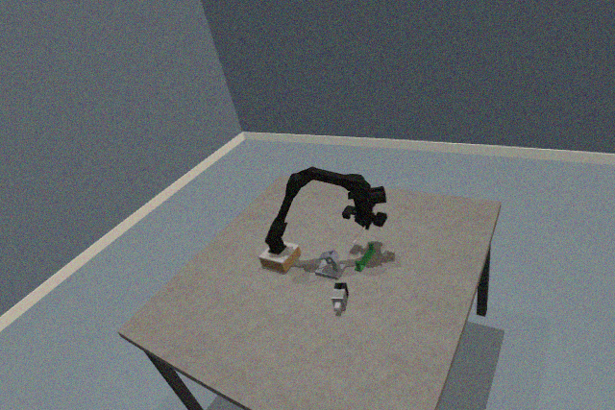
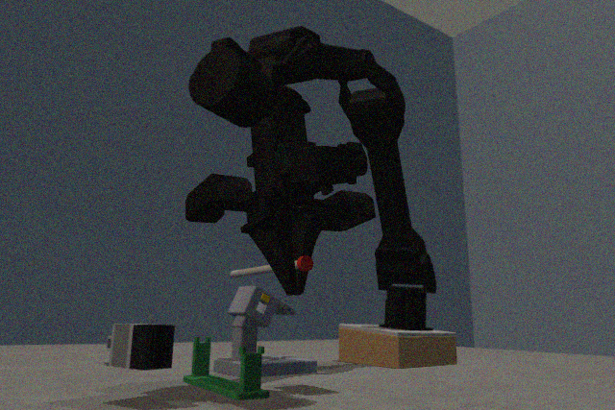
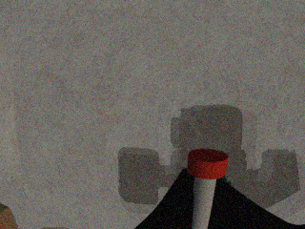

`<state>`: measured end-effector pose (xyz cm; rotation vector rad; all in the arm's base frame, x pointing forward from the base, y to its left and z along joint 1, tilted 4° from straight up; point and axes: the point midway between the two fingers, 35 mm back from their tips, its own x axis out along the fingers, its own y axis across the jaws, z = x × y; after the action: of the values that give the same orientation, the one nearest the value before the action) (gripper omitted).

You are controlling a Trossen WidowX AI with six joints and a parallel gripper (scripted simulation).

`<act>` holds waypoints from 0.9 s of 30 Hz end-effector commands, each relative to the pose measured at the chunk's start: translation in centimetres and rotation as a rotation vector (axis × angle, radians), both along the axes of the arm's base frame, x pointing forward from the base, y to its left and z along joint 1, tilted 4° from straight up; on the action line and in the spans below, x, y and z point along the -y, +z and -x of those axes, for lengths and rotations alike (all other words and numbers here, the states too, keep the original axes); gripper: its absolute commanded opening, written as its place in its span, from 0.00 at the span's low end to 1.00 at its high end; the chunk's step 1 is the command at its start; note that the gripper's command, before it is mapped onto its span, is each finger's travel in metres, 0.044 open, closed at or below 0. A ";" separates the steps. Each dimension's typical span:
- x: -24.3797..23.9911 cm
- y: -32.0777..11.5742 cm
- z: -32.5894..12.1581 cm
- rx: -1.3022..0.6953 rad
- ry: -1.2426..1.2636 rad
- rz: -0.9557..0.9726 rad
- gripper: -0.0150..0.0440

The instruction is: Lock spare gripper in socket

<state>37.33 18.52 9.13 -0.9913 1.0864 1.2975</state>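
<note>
Above the speckled tabletop (image 1: 278, 341) (image 2: 377, 388) (image 3: 86, 72), jaws (image 1: 366, 227) (image 2: 295, 292) nearly together, clamped on the red-headed pin (image 2: 251, 270) (image 3: 204, 200), clear of the grey mount (image 1: 329, 272) (image 2: 244, 338).

No readable text, label, brand, number or sign could be made out in any of the three views. The small yellow patch (image 2: 265, 298) on the grey mount (image 1: 330, 265) (image 2: 244, 333) carried no lettering that could be read, and the black-and-white block (image 1: 339, 293) (image 2: 143, 346) on the desk (image 1: 278, 336) (image 2: 317, 390) (image 3: 71, 86) showed no legible characters either.
</note>
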 end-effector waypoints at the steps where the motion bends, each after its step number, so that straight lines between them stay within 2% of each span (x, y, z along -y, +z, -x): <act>1: -0.4 0.2 -1.1 0.002 -0.015 0.000 0.25; 7: -0.8 0.1 -2.4 0.003 -0.028 -0.001 0.25; 27: -1.0 -2.5 -2.5 0.004 -0.028 -0.003 0.25</act>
<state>39.90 19.53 7.15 -0.9765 1.0878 1.2770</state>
